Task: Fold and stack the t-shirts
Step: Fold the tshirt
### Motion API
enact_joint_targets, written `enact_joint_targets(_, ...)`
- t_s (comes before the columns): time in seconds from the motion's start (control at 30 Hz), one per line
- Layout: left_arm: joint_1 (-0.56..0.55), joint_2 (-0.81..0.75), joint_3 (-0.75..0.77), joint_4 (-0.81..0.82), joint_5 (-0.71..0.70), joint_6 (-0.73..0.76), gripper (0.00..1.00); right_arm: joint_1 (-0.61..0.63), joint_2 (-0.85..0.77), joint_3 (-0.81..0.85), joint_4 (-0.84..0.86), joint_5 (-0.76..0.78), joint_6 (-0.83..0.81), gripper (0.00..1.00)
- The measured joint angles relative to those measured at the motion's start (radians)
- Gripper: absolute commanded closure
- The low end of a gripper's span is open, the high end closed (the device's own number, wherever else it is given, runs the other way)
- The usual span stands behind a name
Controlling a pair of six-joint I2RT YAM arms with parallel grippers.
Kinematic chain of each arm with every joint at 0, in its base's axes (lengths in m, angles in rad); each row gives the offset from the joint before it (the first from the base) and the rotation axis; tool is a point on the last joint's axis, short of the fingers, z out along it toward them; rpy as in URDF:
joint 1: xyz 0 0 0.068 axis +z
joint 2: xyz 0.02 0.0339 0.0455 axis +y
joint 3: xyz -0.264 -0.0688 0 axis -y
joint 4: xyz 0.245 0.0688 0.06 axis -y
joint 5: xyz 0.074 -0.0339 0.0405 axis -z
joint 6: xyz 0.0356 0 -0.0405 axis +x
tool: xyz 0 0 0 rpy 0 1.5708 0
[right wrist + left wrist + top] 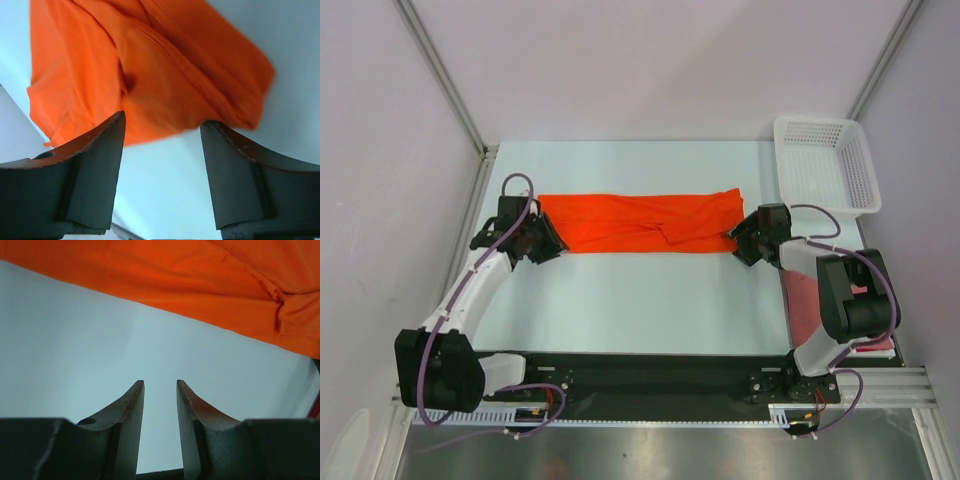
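plain orange t-shirt [640, 222], white lattice basket [825, 165]

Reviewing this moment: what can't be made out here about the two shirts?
- Dull brick-red cloth shirt: in the top view the right arm covers most of it, so whether it is folded cannot be told.
- Bright orange cloth shirt: its layers are too small to count in the top view, and both wrist views cut it off at the frame edges.
- Right wrist view: the orange shirt's far corner is blurred.
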Motion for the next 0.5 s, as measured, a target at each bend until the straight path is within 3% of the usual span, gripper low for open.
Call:
enact_joint_targets(0.07, 0.002, 0.026, 0.020, 0.001, -0.008, 0.008, 0.62, -0.003, 0.049, 0.046, 0.012, 0.010, -0.016, 0.51)
enact_joint_targets(0.13, 0.003, 0.058, 0.044, 0.002, -0.011, 0.016, 0.62, -0.008, 0.122, 0.111, 0.016, 0.016, -0.036, 0.68)
enact_joint_targets(0.4, 0.010, 0.217, 0.156, 0.019, -0.002, 0.026, 0.64, -0.027, 0.393, 0.444, -0.019, 0.052, -0.108, 0.92)
enact_joint_targets(0.5, 0.011, 0.262, 0.177, 0.029, 0.009, 0.025, 0.63, -0.039, 0.524, 0.666, -0.082, 0.086, -0.158, 0.90)
